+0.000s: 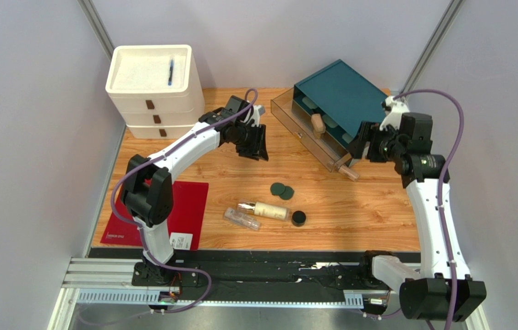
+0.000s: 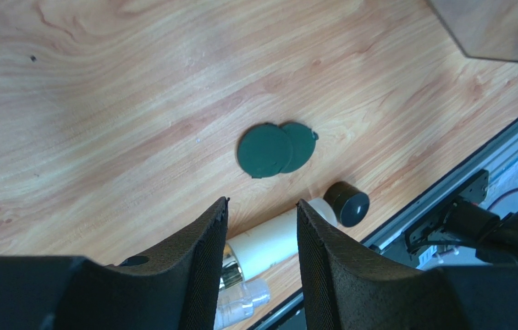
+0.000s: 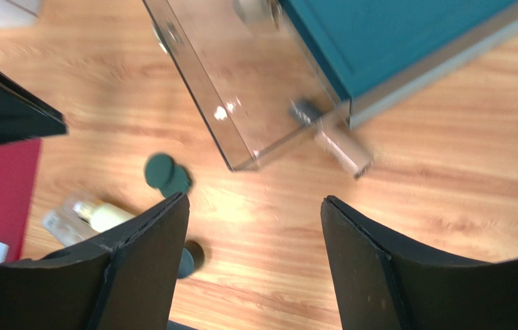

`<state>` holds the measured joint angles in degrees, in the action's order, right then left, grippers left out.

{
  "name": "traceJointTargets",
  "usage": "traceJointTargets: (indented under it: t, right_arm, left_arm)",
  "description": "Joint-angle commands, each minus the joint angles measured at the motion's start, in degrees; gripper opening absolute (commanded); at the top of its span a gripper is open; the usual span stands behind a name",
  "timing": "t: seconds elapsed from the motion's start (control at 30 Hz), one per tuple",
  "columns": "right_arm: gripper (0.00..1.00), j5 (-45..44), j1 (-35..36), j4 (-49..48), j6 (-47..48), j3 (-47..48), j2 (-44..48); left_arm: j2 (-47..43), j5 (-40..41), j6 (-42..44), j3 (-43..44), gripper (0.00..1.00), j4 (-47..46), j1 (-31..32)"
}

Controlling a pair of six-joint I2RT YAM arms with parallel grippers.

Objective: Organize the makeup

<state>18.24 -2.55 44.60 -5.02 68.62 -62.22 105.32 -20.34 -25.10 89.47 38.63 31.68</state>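
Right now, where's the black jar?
In the overhead view, the black jar sits near the table's front edge, just right of the cream bottle and below the green discs.

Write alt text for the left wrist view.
The left gripper, open, hangs above a wooden table where two overlapping dark-green discs lie. Nearer the table's edge are a black round jar, a cream gold-necked bottle and a clear bottle.

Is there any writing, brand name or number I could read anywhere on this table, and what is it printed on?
Nothing here can be read as words.
Red mat: a line of white print along its near edge, too small to read.
White sticker on that mat: dark marks, too small to read.
Cream bottle: no legible label.
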Motion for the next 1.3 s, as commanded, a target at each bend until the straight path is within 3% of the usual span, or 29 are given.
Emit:
traceJointTargets:
  t: [0.0,0.2,0.33,0.77,1.27]
  right_arm:
    - [0.74,-2.67,0.09,2.87,4.75,-9.72,3.4]
    - [0.74,-10.15,0.09,-11.69,6.34,-21.23,7.72]
    - [0.75,-10.24,0.09,-19.19,3.45,-24.5,4.84]
    - [0.73,-10.33,0.0,-27.11,-5.0,-22.13,-15.46]
    - [0.73,-15.25,0.09,-34.05,-10.71,-23.53,-20.57]
  left_arm:
    - [-3.01,-2.95,2.16,-2.63,0.48,-2.42,-0.13]
    - [-4.77,-3.57,2.78,-6.32,0.48,-2.51,-0.13]
    - [-4.6,-4.18,3.04,-6.94,0.48,-2.16,-0.13]
    - [-3.37,-4.1,6.12,-5.62,0.47,1.53,-0.13]
    - [-2.93,-5.41,9.64,-4.57,0.47,4.44,-1.8]
